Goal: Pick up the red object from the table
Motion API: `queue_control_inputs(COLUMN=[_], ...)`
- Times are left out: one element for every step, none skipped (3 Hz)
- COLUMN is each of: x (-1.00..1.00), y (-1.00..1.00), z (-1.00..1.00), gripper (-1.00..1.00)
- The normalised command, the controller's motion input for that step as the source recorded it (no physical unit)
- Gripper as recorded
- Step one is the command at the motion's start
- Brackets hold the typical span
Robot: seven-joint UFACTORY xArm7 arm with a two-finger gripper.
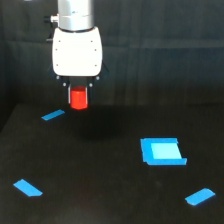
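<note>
The red object is a small orange-red stubby cylinder. It hangs between the fingers of my gripper, which is shut on it, under the white arm head. It is held up in the air, clear of the dark table, at the exterior view's upper left. Its lower end shows below the fingers; its top is visible just below the gripper body.
A light-blue square patch lies at the exterior view's right. Blue tape strips lie on the table: one below and left of the gripper, one at front left, one at front right.
</note>
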Motion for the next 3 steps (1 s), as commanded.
queue_control_inputs(x=[-0.01,0.02,0.0], y=[-0.03,-0.03,-0.06], z=[0.0,0.05,0.01], gripper=[-0.92,-1.0,-0.97])
